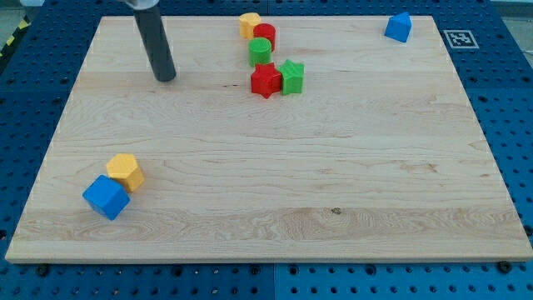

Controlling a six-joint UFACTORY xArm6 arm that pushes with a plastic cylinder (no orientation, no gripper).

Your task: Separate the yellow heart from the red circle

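The yellow heart (247,23) lies at the view's top centre of the wooden board (275,183). The red circle (265,36) touches it on its lower right side. A green circle (260,52) sits just below the red circle. My tip (166,77) is on the board well to the left of this group and slightly below it, touching no block.
A red star (266,80) and a green star (291,77) sit side by side below the green circle. A blue block (399,27) is at the top right. A yellow hexagon (126,172) and a blue cube (106,197) touch at the bottom left.
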